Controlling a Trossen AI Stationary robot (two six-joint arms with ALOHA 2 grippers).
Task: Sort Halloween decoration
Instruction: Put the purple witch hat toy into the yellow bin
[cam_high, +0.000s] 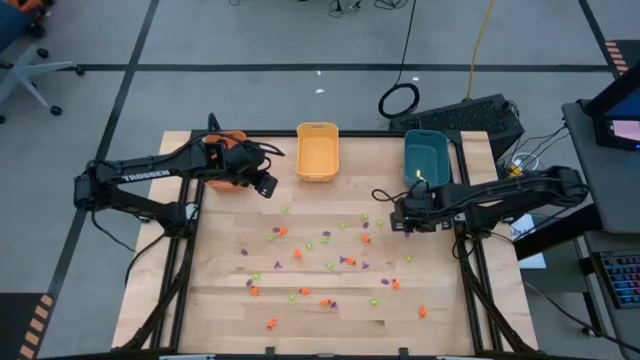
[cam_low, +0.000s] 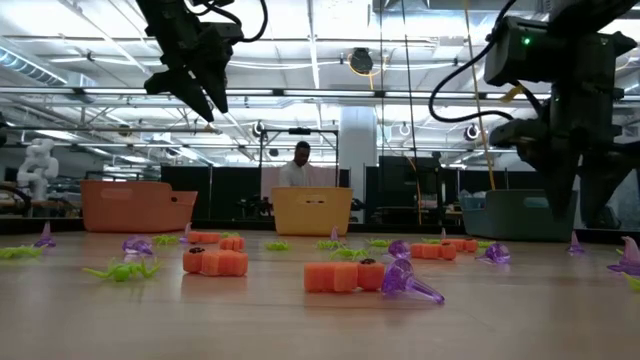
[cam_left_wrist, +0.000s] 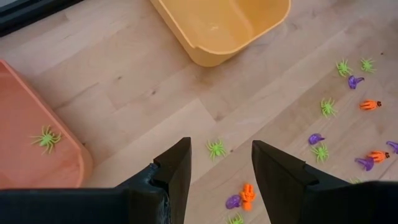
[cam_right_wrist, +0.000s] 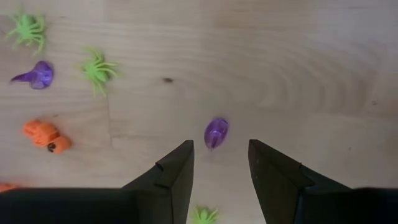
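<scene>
1. The Halloween decoration — tiny plastic trinkets in orange, light green and purple — lay scattered over the middle and lower part of the pale wooden table in the high view, none of them held.
2. One light green spider sat inside the orange oblong plastic bin at the left edge of the left wrist view.
3. A small purple trinket lay on the wood just ahead of the right gripper, in line with the gap between its dark fingers; the jaws stood apart and empty.
4. The left gripper hung above bare wood beside the orange bin, at the upper left of the table in the high view, jaws likewise parted with nothing between them — a green spider lay on the table below the gap.
5. The yellow oblong bin stood at the table's top centre, the teal bin to its right.
6. In the low view a person showed far behind the yellow bin.
</scene>
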